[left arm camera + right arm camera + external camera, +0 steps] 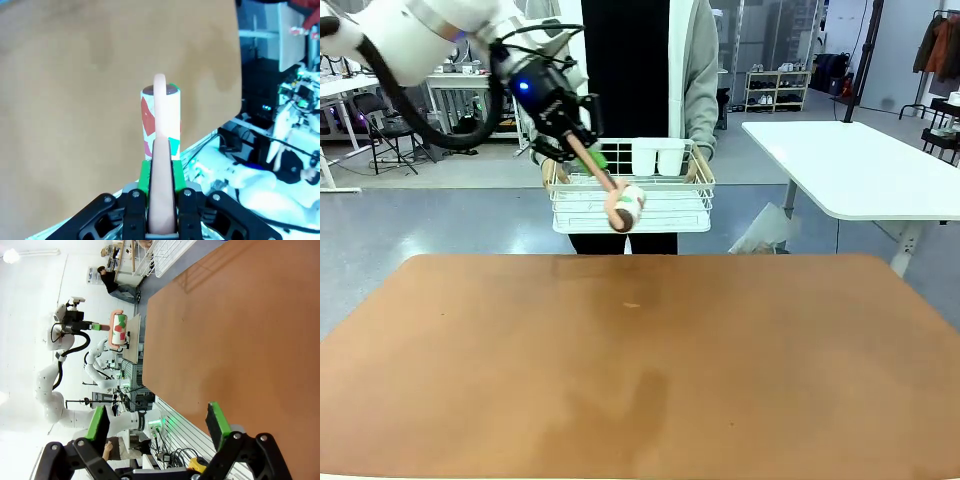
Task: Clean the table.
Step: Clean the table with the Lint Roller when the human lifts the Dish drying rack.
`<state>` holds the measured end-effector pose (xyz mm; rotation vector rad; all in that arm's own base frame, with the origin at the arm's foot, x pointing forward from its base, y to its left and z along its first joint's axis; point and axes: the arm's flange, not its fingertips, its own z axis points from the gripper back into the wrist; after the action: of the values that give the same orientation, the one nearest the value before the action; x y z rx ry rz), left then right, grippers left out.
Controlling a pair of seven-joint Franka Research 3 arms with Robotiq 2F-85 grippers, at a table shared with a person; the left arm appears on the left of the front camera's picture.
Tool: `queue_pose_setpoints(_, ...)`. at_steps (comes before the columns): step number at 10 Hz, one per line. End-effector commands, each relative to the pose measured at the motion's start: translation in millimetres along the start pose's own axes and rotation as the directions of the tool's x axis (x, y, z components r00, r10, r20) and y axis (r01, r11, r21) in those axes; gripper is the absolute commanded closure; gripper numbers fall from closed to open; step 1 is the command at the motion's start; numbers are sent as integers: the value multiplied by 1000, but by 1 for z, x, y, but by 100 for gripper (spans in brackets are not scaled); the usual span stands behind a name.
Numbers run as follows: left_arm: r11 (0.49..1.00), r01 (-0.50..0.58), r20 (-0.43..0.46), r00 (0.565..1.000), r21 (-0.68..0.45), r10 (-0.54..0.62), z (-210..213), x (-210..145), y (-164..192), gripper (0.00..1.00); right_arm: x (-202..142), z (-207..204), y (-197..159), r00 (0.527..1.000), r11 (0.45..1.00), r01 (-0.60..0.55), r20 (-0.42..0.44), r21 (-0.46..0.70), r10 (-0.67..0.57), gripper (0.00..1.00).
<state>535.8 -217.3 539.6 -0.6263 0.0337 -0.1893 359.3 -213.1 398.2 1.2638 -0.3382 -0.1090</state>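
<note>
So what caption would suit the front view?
The left fingers grip a lint roller above the table; a person holds a wire rack beyond.

Right pincer [157, 409] at frame bottom, jaws spread wide, green pads [97, 421] well apart, view rolled sideways with the reddish-brown surface [235, 325] running up the right side and cables and rig hardware beside its edge. Farther off at left, the left pincer [97, 327] on its white arm is clamped on the pink handle of a roller [119, 328], white drum patched red and green, held in the air off the surface's edge. White wire rack [170, 254] at top, past the surface's far end
</note>
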Motion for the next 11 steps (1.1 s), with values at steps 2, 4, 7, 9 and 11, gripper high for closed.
queue_pose_setpoints(2,970,24,-21,1000,240,-19,78,-64,53,79,-3,1,3,1000,1000,-11,-7,7,11,0)
queue_pose_setpoints(4,916,-97,94,993,388,66,123,-119,83,79,-3,1,3,1000,1000,-11,-7,7,11,0)
queue_pose_setpoints(7,861,-176,116,984,478,137,133,-147,106,79,-3,1,3,1000,1000,-11,-7,7,11,0)
queue_pose_setpoints(9,867,-184,125,982,463,142,122,-139,114,79,-3,1,3,1000,1000,-11,-7,7,11,0)
queue_pose_setpoints(11,865,-171,117,984,472,130,144,-151,114,79,-3,1,3,1000,1000,-11,-7,7,11,0)
